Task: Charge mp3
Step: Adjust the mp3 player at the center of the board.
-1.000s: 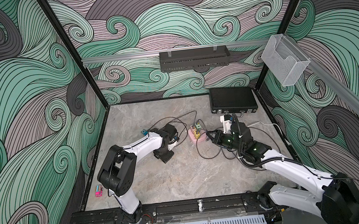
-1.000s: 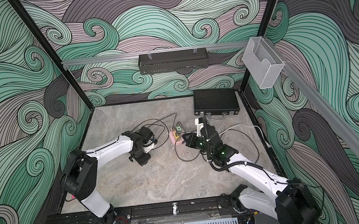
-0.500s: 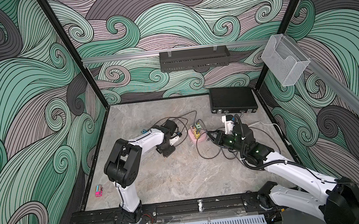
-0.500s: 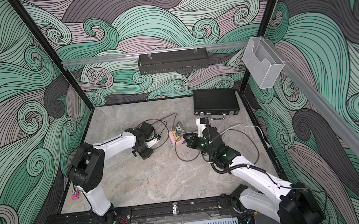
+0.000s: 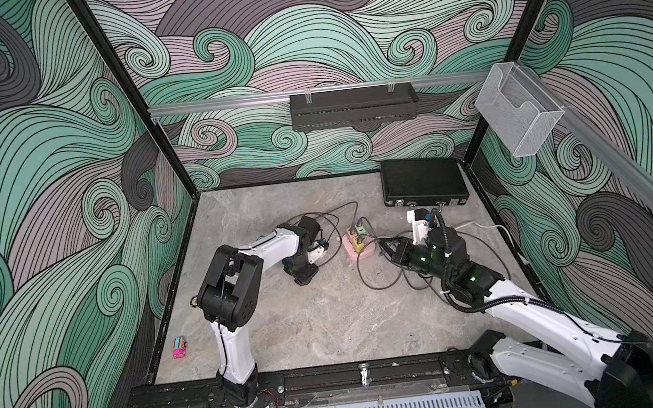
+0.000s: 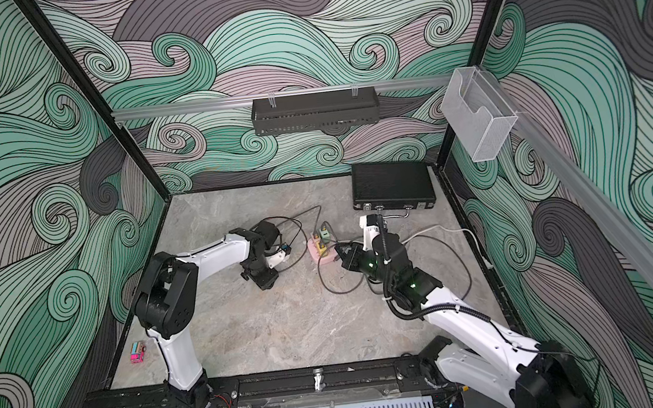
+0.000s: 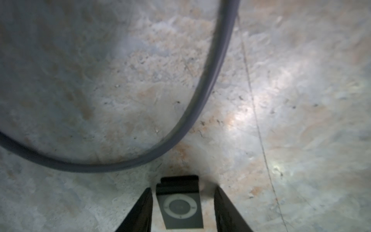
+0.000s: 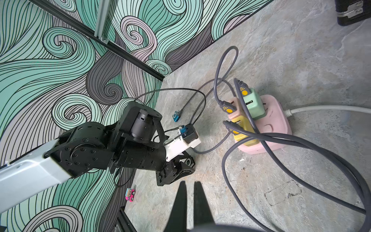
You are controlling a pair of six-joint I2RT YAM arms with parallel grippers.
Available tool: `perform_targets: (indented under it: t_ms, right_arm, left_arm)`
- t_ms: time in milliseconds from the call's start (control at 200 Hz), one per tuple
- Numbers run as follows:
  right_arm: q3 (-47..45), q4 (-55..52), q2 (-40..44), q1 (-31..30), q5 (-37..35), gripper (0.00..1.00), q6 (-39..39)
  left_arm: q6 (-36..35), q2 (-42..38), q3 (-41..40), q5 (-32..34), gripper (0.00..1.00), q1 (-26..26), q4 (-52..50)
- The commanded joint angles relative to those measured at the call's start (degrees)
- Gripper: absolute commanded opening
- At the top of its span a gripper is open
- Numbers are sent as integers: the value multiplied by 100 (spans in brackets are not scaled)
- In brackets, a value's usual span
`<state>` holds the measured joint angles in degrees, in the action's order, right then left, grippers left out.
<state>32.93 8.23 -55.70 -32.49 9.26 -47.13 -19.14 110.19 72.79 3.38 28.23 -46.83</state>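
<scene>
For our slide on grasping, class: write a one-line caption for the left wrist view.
Open left gripper straddles the dark mp3 player on the stone table, a grey cable looping beyond.

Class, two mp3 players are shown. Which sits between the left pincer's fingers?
The dark grey mp3 player, with a pale control ring, sits between the fingers of the left pincer; the blue mp3 player lies apart on the table.

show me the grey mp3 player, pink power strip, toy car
grey mp3 player [image 7: 180, 206], left wrist view, click wheel
pink power strip [image 8: 277, 114], right wrist view, bare top
toy car [image 5: 179, 347], a top view, pink body
</scene>
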Motion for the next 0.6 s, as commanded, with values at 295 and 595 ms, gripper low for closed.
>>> perform_targets:
  t_ms: [295, 595]
  right_arm:
    - [-92, -250, 296, 33, -206, 0, 211]
    - [62, -434, 171, 39, -184, 0, 451]
  left_arm:
    - [1031, 460, 223, -290, 41, -247, -359]
    - [1613, 652, 45, -325, 20, -242, -428]
